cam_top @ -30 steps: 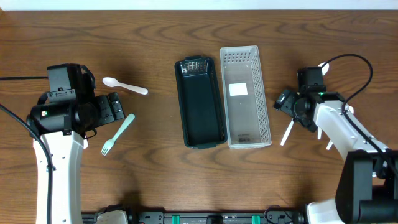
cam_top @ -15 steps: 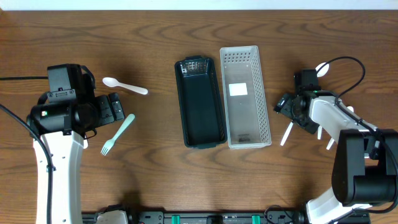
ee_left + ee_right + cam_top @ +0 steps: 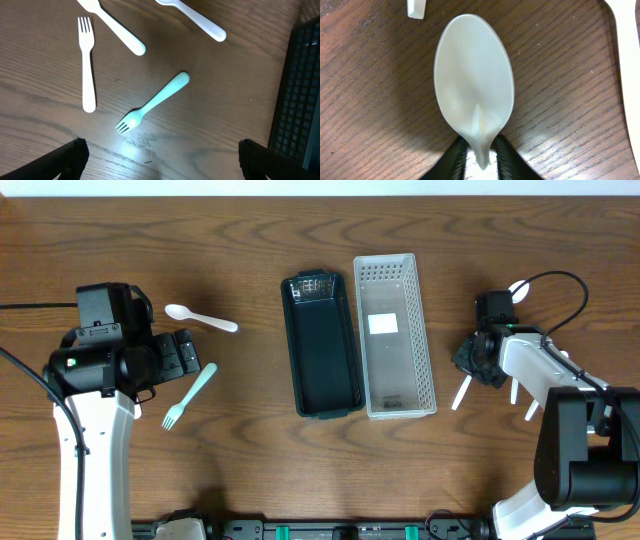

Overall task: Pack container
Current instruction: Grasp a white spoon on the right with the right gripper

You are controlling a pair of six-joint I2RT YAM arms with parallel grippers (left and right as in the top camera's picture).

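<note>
The black container [image 3: 322,345] lies at the table's centre, with a white perforated basket [image 3: 394,335] right beside it. To their right, my right gripper [image 3: 476,358] is down at the table. In the right wrist view it [image 3: 481,159] is shut on the narrow neck of a white spoon [image 3: 474,80], whose bowl lies on the wood ahead of the fingers [image 3: 454,160]. My left gripper [image 3: 162,160] is open above bare wood, just short of a teal fork [image 3: 152,102]. A white fork [image 3: 86,65] lies beyond it.
Two more white utensil handles [image 3: 117,30] [image 3: 197,20] lie past the teal fork [image 3: 190,395], and a white spoon [image 3: 200,318] shows overhead. Loose white utensils [image 3: 461,392] [image 3: 514,392] [image 3: 532,412] lie around the right gripper. The container's dark wall [image 3: 300,100] is right of the left gripper.
The right gripper's jaws have closed from wide open onto the white spoon's neck. The right arm shifted slightly. The left arm has not moved.
</note>
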